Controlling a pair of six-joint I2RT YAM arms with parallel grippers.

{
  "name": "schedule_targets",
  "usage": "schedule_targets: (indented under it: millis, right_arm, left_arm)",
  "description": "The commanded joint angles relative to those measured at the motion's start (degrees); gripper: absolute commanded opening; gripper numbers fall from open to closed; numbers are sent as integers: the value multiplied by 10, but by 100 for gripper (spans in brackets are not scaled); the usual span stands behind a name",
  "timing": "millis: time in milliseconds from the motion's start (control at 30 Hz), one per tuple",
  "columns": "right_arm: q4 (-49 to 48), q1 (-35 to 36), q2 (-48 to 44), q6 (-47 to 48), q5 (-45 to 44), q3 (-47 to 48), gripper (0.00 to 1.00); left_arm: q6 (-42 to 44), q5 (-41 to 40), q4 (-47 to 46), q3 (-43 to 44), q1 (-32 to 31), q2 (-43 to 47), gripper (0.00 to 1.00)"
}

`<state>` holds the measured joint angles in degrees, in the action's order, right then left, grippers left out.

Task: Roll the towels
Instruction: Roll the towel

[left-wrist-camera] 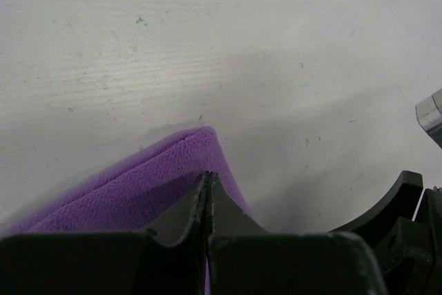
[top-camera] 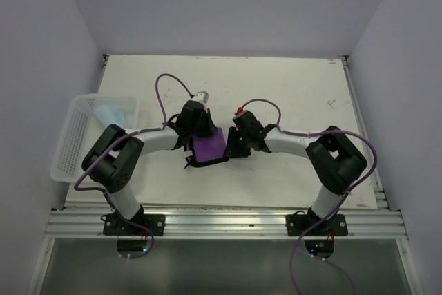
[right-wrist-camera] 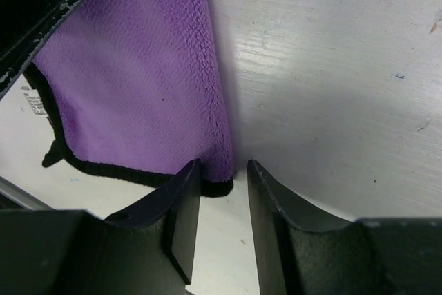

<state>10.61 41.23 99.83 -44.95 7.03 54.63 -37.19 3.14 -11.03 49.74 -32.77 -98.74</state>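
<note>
The dark towel [top-camera: 208, 148] lies purple face up on the table between my two grippers, black hem showing along its near edge. My left gripper [top-camera: 195, 135] is at its far right corner; in the left wrist view the jaws [left-wrist-camera: 207, 176] are shut with purple towel [left-wrist-camera: 117, 195] pinched between them. My right gripper [top-camera: 232, 144] is open at the towel's right corner; in the right wrist view the fingertips [right-wrist-camera: 224, 167] straddle the black-hemmed corner of the towel [right-wrist-camera: 138, 81]. Its white tag [right-wrist-camera: 31, 99] shows at the left. The light blue towel [top-camera: 110, 114] lies in the basket.
A white plastic mesh basket [top-camera: 72, 144] stands at the table's left edge. White walls close in the table on the left, back and right. An aluminium rail [top-camera: 228, 222] runs along the near edge by the arm bases.
</note>
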Motion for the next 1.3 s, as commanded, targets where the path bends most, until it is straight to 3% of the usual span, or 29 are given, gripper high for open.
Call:
schedule_targets:
  millis: [0, 333, 600, 667, 733, 867, 1267]
  right_arm:
    - [-24, -1, 15, -14, 5, -19, 36]
    - [-35, 4, 27, -19, 0, -36, 22]
    - [-32, 16, 22, -16, -32, -44, 0]
    - [-31, 22, 18, -15, -40, -43, 0]
    - [-29, 29, 13, -15, -53, -42, 0]
    - [-29, 49, 12, -18, -69, -37, 0]
    - [-69, 68, 3, -69, -130, -70, 0]
  left_arm:
    - [14, -15, 4, 18, 1, 20, 0]
    - [12, -19, 7, 9, 2, 22, 0]
    - [13, -54, 77, 50, 2, 18, 0]
    - [19, -52, 80, 62, 2, 21, 4]
    - [32, -38, 88, 79, 2, 13, 17]
    - [38, -15, 137, 122, 2, -12, 30]
    - [45, -20, 211, 156, -14, -40, 35]
